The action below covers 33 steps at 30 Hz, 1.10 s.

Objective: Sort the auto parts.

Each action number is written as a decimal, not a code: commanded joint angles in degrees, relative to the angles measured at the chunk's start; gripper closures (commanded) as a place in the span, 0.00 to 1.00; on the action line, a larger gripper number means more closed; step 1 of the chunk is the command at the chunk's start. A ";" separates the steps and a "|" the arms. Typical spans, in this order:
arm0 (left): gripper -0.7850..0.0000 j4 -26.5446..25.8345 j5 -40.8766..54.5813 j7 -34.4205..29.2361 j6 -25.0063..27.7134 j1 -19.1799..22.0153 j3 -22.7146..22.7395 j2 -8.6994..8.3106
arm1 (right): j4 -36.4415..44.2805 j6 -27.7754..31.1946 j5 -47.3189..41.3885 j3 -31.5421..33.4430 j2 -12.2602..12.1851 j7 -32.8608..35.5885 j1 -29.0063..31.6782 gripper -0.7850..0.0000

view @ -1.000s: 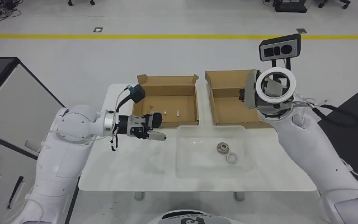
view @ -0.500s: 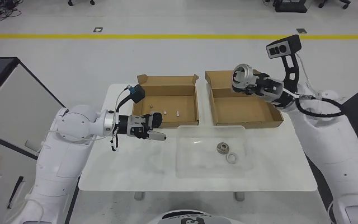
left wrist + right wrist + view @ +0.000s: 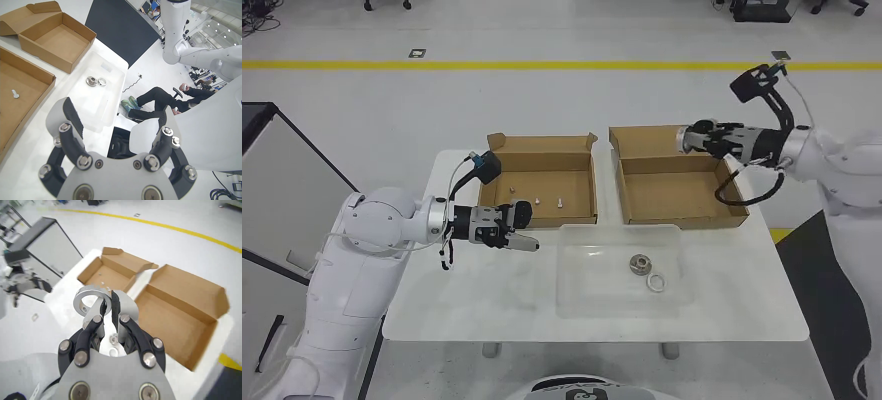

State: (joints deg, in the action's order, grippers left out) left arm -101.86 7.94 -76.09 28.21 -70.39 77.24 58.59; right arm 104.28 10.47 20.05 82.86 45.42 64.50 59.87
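Observation:
My right gripper (image 3: 692,138) (image 3: 108,306) is shut on the rim of a silver metal ring (image 3: 90,301) (image 3: 683,138), held in the air over the back edge of the right cardboard box (image 3: 672,190) (image 3: 175,317). The left cardboard box (image 3: 547,185) (image 3: 105,275) holds a few small bolts (image 3: 15,94). A flanged metal bushing (image 3: 639,264) (image 3: 91,81) and a second ring (image 3: 654,284) (image 3: 102,81) lie in the clear plastic tray (image 3: 582,280) (image 3: 98,113). My left gripper (image 3: 524,240) (image 3: 115,111) hangs open and holds nothing, above the table just left of the tray.
The two boxes stand side by side at the back of the white table (image 3: 482,300), their lids folded back. The tray sits in front of them, near the front edge. Bare tabletop lies to the left and right of the tray.
The right arm has swung down and away from the top camera, carrying the ring to the back of the right box. The left arm has kept still.

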 commanded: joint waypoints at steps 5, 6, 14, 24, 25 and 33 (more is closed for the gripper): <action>0.00 0.00 0.00 0.00 0.00 0.00 0.00 0.00 | -4.57 2.65 18.16 -8.85 0.49 2.53 -8.12 1.00; 0.00 0.00 0.00 0.00 0.00 0.00 0.00 0.00 | -5.64 2.88 19.96 -10.55 0.72 2.74 -9.33 1.00; 0.00 0.00 0.00 0.00 0.00 0.00 0.00 0.00 | -15.36 3.82 29.44 -22.74 3.21 2.87 -16.99 1.00; 0.00 0.00 0.00 0.00 0.00 0.00 0.00 0.00 | -28.90 1.76 34.62 -31.93 6.51 1.43 -21.76 1.00; 0.00 0.00 0.00 0.00 0.00 0.00 0.00 0.00 | -30.15 1.41 34.52 -32.37 6.79 1.26 -22.00 1.00; 0.00 0.00 0.00 0.00 0.00 0.00 0.00 0.00 | -40.36 -1.87 34.31 -35.00 8.67 -0.22 -22.44 1.00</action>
State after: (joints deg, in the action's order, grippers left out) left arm -101.86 7.94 -76.09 28.21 -70.39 77.24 58.59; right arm 65.15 8.99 54.16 48.09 53.89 64.66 37.45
